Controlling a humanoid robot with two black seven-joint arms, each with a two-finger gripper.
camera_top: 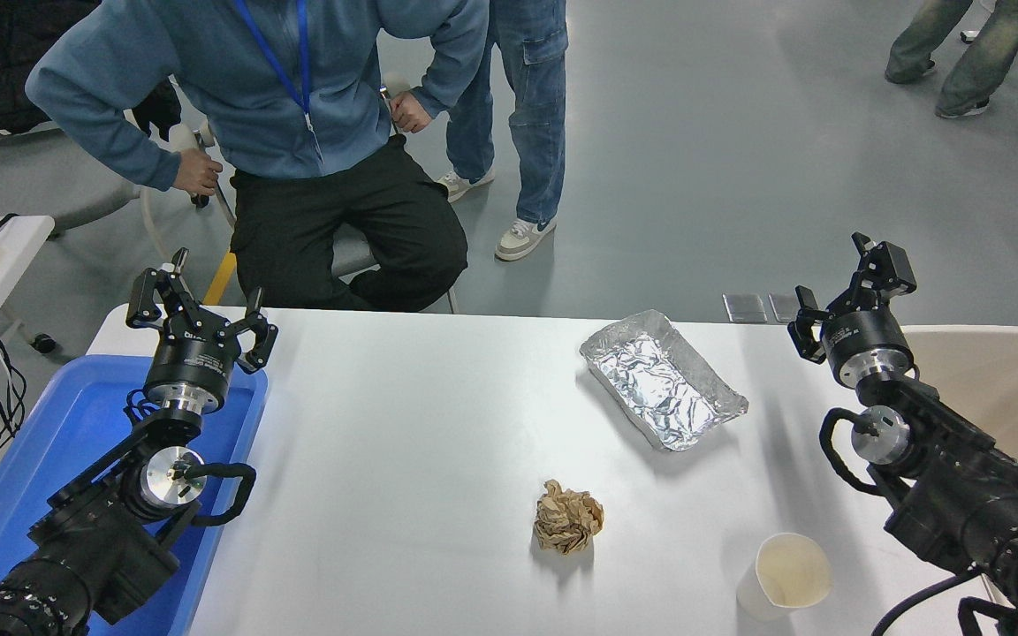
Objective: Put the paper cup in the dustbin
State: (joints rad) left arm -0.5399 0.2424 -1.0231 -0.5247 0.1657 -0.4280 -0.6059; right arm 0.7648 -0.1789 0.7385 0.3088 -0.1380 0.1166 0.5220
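Observation:
The white paper cup [783,576] stands upright near the table's front right, its cream inside showing. The beige dustbin [1004,389] stands off the table's right edge, partly hidden behind my right arm. My right gripper [845,287] is open and empty, raised near the table's far right edge, well beyond the cup. My left gripper [200,309] is open and empty, parked at the left over the blue tray's far end.
A crumpled brown paper ball [567,517] lies left of the cup. A crinkled silver foil tray [661,378] sits at the table's middle right. A blue plastic tray [49,459] lies under my left arm. A person [297,132] sits at the far side.

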